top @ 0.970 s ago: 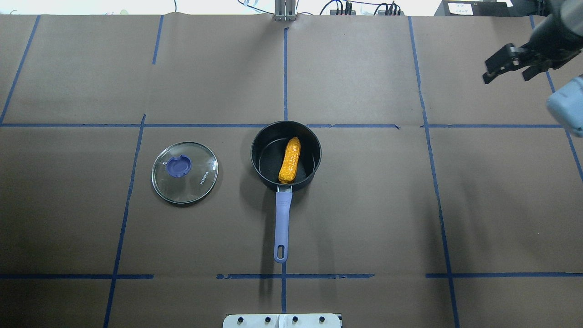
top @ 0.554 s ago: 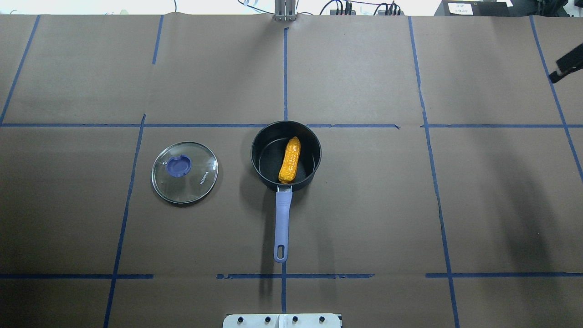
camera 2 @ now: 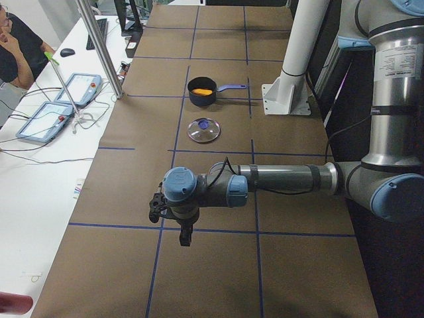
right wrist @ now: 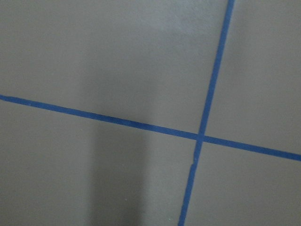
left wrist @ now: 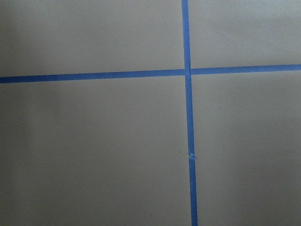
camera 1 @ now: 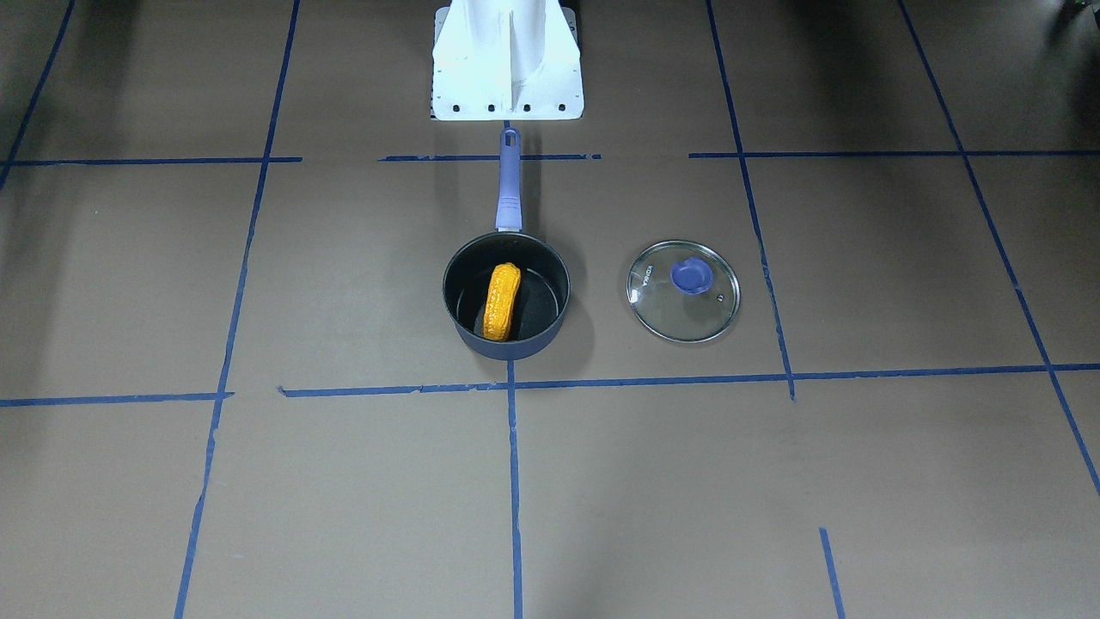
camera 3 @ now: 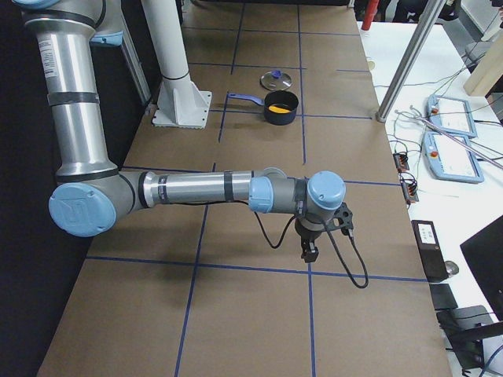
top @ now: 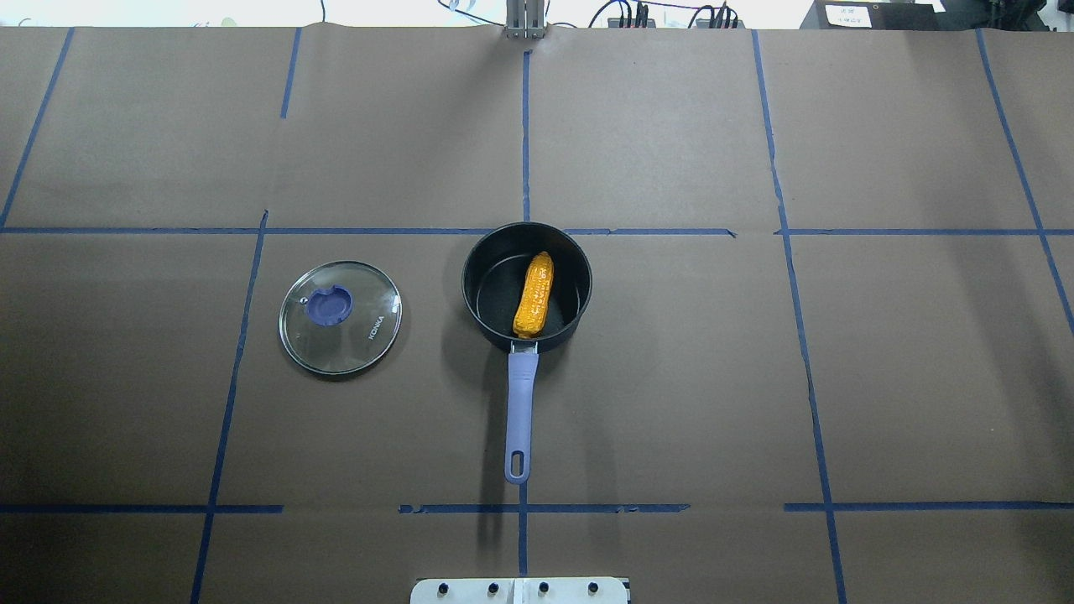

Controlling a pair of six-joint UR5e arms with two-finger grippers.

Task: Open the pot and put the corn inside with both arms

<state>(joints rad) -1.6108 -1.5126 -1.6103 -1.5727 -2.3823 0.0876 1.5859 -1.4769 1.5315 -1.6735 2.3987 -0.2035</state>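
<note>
**Front-facing view:** The pot [camera 1: 516, 348] is shown uncovered at mid-counter [camera 1: 859, 473], with the corn [camera 1: 501, 301] lying inside on its black floor. The lid [camera 1: 683, 291] is laid flat beside the pot, apart from it and knob up, so the opening is left free.

**Overhead view:** The handle [top: 520, 403] is pointed toward the base stand [top: 520, 591]. No arm is seen, and both steps are judged done.

**Left side view:** The left end effector [camera 2: 184, 233] is held high over bare counter, well apart from the pot. Whether its fingers are apart or together cannot be told.

**Right side view:** The right end effector [camera 3: 309, 250] is likewise held far from the pot, and its state cannot be told.

**Wrist views:** Only counter and tape lines [left wrist: 187, 117] are shown.
</note>
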